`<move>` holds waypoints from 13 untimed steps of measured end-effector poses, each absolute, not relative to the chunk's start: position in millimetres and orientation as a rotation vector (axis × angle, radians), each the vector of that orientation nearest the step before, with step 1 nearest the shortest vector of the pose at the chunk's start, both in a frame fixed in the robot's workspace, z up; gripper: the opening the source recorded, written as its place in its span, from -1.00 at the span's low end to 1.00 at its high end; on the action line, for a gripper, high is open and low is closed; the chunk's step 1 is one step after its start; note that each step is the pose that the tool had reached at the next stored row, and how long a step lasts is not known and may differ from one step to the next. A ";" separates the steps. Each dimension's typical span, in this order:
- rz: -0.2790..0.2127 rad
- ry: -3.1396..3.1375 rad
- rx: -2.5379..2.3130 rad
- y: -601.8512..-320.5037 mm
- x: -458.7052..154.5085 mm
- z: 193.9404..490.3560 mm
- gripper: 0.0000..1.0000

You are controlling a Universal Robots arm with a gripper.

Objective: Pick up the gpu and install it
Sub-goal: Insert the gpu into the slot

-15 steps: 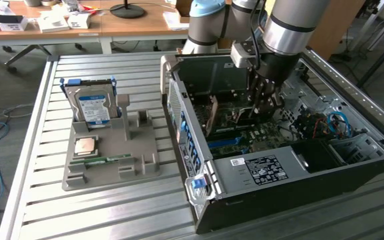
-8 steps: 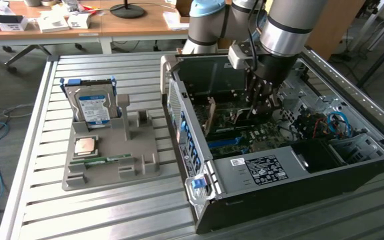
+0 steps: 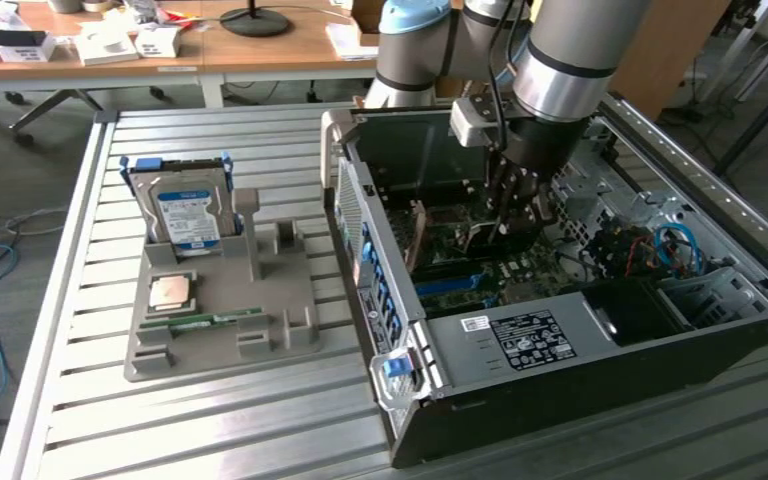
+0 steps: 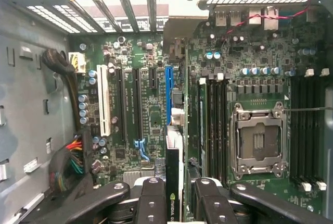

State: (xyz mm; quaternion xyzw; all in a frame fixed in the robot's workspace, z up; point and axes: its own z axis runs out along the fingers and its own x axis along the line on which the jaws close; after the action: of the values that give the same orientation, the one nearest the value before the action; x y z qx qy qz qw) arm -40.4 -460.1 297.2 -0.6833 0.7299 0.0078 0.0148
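Note:
My gripper [image 3: 511, 222] reaches down into the open computer case [image 3: 531, 345], over the motherboard. It is shut on the gpu [image 4: 174, 153], which appears edge-on in the wrist view between the two black fingers [image 4: 151, 198], with a green logo on its edge. The card hangs directly over the blue expansion slot [image 4: 168, 94] and runs toward the rear slot openings of the case. In the exterior view the gpu [image 3: 478, 240] is a dark shape under the fingers, just above the board. Whether its lower edge touches the slot I cannot tell.
On the slatted metal table [image 3: 157, 420], a grey holder [image 3: 224, 335] carries a hard drive [image 3: 184, 215], a processor chip [image 3: 171, 292] and a memory stick [image 3: 204, 322]. Inside the case are a processor socket [image 4: 257, 140], white and black slots, and blue and red cables [image 3: 671, 245].

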 end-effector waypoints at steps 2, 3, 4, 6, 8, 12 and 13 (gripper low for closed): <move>0.024 2.272 -2.127 -460.1 -40.4 297.2 -0.47; 0.024 2.272 -2.127 -460.1 -40.4 297.1 -0.47; 0.024 2.272 -2.127 -460.1 -40.4 297.1 -0.47; 0.024 2.272 -2.127 -460.1 -40.4 297.0 -0.47; 0.025 2.271 -2.126 -460.1 -40.4 296.1 -0.47; 0.024 2.272 -2.127 -460.1 -40.4 294.1 -0.47; 0.024 2.272 -2.127 -460.1 -40.4 294.1 -0.47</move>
State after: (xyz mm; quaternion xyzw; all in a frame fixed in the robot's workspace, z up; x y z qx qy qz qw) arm -40.4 -460.1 294.1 -0.6833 0.7299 0.0078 0.0147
